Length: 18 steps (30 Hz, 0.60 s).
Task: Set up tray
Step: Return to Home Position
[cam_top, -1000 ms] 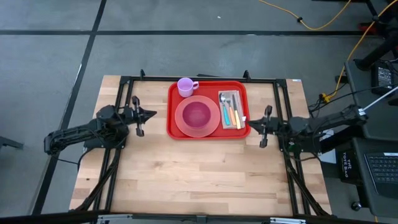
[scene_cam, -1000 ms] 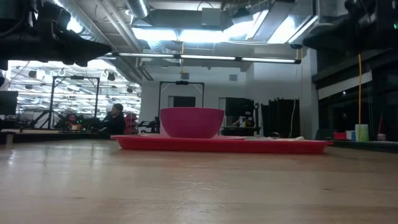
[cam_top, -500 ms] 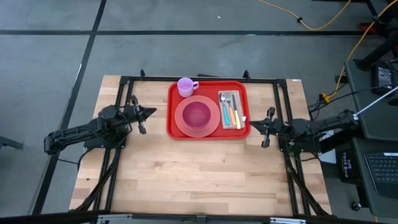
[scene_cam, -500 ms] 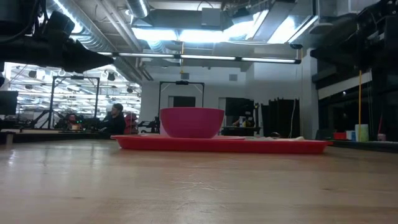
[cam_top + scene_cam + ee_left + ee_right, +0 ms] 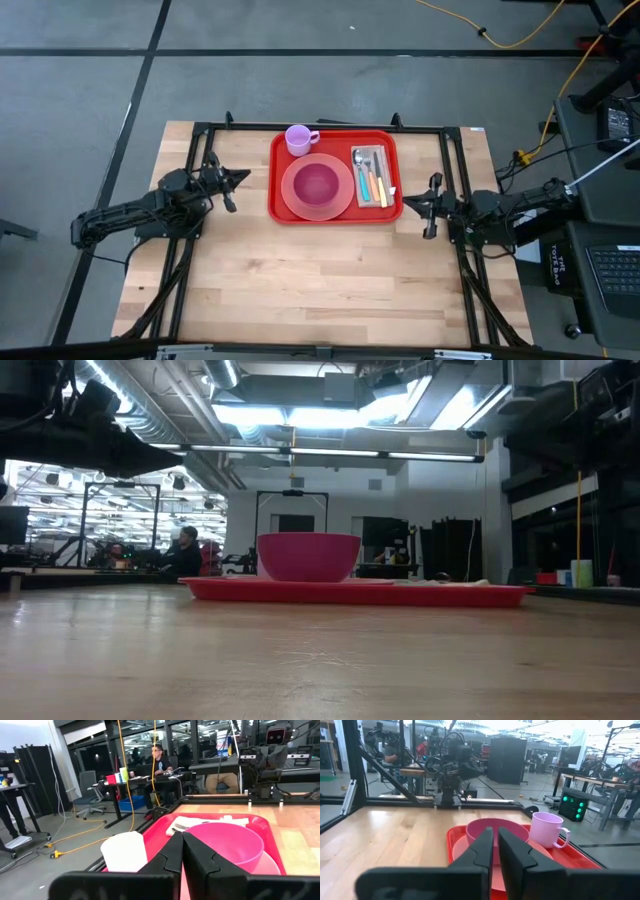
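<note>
Since a second ago, we see the left end effector (image 5: 241, 178) has turned slightly, fingers pressed together. The right end effector (image 5: 410, 200), likewise closed, sits just beside the red tray (image 5: 336, 143) on the desk (image 5: 320, 280).

Pink bowl (image 5: 317, 183) beside lilac mug (image 5: 298, 139) — cutlery (image 5: 371, 177) alongside.

We see a bright red tray (image 5: 275, 196) holding a pink plate (image 5: 293, 205), a deeper pink bowl (image 5: 317, 184), a lilac mug (image 5: 298, 139) and a brownish-grey napkin (image 5: 372, 152). On the napkin lie a blue spoon (image 5: 364, 184), an orange fork (image 5: 374, 187) and a yellow knife (image 5: 383, 192). The table (image 5: 320, 270) is pale wood, striped in planks.
</note>
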### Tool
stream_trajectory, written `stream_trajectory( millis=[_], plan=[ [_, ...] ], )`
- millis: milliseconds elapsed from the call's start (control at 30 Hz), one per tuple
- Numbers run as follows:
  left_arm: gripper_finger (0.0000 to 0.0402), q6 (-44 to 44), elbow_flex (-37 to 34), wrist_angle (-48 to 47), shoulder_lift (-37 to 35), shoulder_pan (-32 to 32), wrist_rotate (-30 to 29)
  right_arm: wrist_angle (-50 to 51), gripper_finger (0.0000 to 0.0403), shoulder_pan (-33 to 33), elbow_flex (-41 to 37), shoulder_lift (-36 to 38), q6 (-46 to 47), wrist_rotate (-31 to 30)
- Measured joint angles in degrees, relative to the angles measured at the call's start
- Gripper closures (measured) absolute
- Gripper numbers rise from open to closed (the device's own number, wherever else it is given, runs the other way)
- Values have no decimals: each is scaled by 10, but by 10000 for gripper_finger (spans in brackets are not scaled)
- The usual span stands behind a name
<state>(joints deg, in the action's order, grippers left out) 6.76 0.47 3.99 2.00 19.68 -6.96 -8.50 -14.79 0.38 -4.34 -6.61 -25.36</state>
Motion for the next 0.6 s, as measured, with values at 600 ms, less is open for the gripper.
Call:
stream_trajectory(
  millis=[600],
  plan=[
    [397, 0, 0, 0, 0, 0, 0, -2, 370, 0, 0, 0, 48, 0]
  ],
)
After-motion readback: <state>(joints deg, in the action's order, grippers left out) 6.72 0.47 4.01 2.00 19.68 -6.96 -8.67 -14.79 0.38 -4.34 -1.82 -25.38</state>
